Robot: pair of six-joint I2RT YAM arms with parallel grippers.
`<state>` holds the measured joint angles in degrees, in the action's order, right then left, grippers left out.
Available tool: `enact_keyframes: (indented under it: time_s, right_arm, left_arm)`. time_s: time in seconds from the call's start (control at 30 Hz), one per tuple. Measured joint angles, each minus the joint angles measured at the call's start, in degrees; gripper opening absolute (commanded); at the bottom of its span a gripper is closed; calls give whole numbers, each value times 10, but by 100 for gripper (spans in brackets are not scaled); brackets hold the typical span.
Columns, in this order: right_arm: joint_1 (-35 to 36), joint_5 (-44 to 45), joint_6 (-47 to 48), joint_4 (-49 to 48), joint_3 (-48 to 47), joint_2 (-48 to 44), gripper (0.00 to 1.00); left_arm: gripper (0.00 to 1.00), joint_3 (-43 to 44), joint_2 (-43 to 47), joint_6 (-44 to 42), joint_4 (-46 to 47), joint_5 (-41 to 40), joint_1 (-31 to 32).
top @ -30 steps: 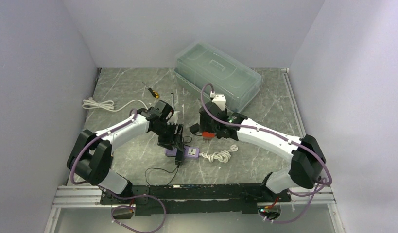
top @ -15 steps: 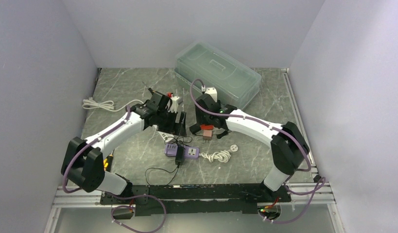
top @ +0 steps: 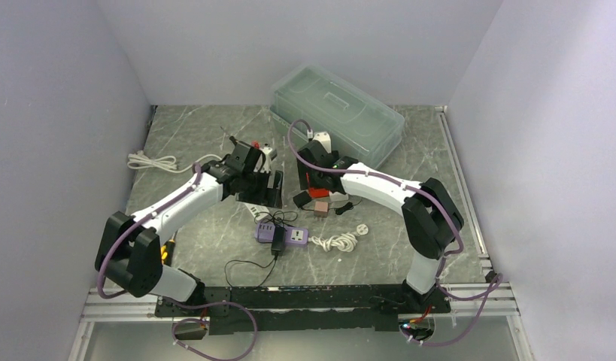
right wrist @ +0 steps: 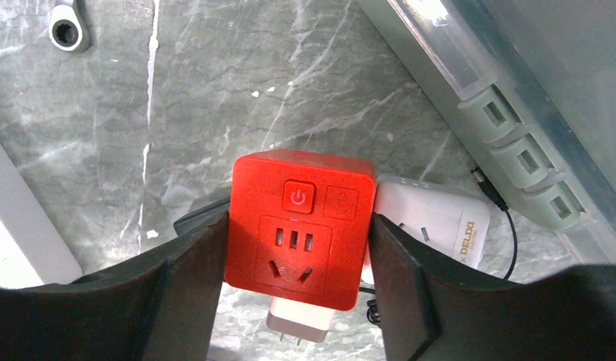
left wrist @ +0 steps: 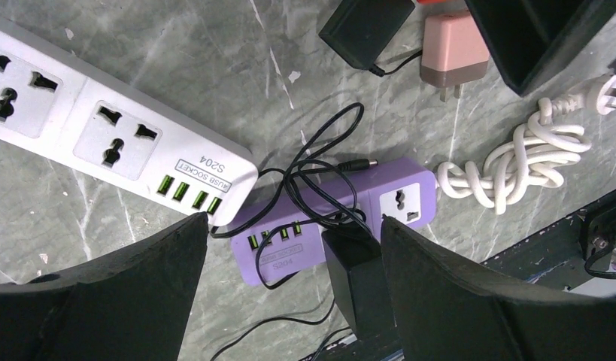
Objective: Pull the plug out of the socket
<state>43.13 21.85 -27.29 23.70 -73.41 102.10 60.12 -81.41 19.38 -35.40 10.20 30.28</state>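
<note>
Left hand [left wrist: 293,226] farther off; black plug [left wrist: 355,272] in purple socket [left wrist: 399,197]

Left arm [top: 180,201] and right arm [top: 380,188] reach inward; left tool [left wrist: 293,226] spread wide, right tool [right wrist: 298,226] clamps red cube [right wrist: 304,180].

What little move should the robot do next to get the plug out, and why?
Probably lower the open left gripper onto the black plug. The plug sits in the purple power strip, below and between that gripper's fingers, so it looks easiest to grab. The right gripper is busy gripping a red socket cube.
</note>
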Motion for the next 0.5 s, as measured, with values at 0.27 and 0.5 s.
enact_keyframes:
  time_s: [0.27, 0.5]
  right_arm:
    - [0, -16, 16, -7, 19, -34, 90]
    - [0, -35, 12, 2, 43, -132, 90]
  left_arm:
    - [88, 0, -10, 5, -1, 0, 0]
    - [88, 0, -10, 14, 0, 1, -5]
